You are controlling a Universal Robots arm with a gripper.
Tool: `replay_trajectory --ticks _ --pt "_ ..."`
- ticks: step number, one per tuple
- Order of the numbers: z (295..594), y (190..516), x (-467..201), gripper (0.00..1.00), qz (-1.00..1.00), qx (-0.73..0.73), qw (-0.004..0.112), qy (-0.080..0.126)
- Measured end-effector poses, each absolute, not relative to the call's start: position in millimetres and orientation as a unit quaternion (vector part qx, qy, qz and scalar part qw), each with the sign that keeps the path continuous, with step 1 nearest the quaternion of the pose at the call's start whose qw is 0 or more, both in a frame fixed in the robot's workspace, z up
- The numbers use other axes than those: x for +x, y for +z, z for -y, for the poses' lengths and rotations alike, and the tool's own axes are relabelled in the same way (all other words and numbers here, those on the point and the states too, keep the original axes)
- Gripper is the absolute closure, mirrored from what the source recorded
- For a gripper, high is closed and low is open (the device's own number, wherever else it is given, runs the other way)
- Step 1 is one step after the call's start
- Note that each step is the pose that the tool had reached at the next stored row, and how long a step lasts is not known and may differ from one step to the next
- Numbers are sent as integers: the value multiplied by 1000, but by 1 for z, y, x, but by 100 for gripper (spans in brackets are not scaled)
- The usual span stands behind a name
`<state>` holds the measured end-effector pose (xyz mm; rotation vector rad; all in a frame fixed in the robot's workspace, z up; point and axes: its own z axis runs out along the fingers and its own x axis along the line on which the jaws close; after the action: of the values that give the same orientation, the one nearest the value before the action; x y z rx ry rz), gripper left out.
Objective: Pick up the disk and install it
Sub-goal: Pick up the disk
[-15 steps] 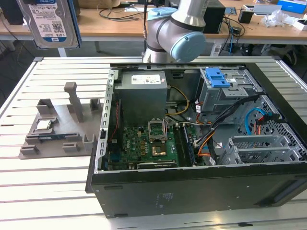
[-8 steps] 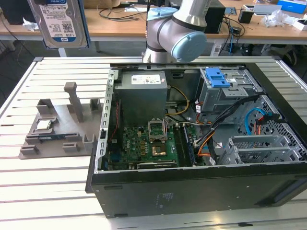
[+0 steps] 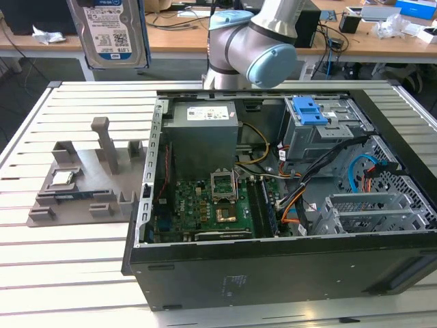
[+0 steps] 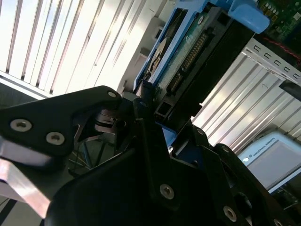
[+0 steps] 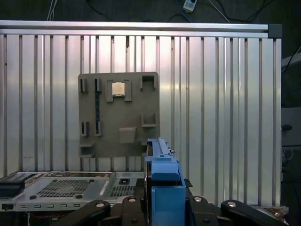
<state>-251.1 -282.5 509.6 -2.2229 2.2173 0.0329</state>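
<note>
In the exterior view the disk [image 3: 113,31] hangs upright high above the slatted table [image 3: 68,239], well clear of it, at the exterior view's upper left. Its labelled face is turned to the camera and it sits beside the arm [image 3: 252,41]. Below lies the open computer case [image 3: 273,273], showing the motherboard [image 3: 198,205] and a grey drive cage [image 3: 328,130] with a blue latch [image 3: 308,109]. On the exterior view's left of the case, a grey fixture plate [image 3: 75,208] carries a small processor chip [image 3: 63,179]. In the second wrist view the gripper [image 4: 153,106] is closed on one end of the disk [image 4: 188,52]. Its black links press in from both sides, and the blue side rail and bare circuit board run away from the camera. In the first wrist view the disk [image 5: 162,174] is seen edge-on, its blue rail clamped between the two halves of the gripper [image 5: 164,205]. Far beneath are the table [image 5: 221,94], the fixture plate [image 5: 122,117] with the chip [image 5: 119,89], and an edge of the case [image 5: 61,188].
</note>
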Motion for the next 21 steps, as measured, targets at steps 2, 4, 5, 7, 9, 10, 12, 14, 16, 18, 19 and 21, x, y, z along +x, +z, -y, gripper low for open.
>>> replay_trajectory --ticks 2,4,5,7,9,10,12,14,16,18,19,21 --pt "282 510 -243 64 -706 -708 1 10" --pt "282 510 -236 64 -706 -708 1 11" --pt "282 510 -232 64 -706 -708 1 10" --pt "282 510 -226 64 -706 -708 1 10" --pt "282 510 -220 64 -706 -708 1 10" --pt "282 510 -215 64 -706 -708 1 10" --pt "282 510 -208 64 -706 -708 1 11" --pt "282 510 -202 64 -706 -708 1 11" --pt "282 510 -195 64 -706 -708 1 10" --pt "282 510 -189 64 -706 -708 1 11" --pt "282 510 -186 64 -706 -708 1 10" --pt "282 510 -180 64 -706 -708 1 10"
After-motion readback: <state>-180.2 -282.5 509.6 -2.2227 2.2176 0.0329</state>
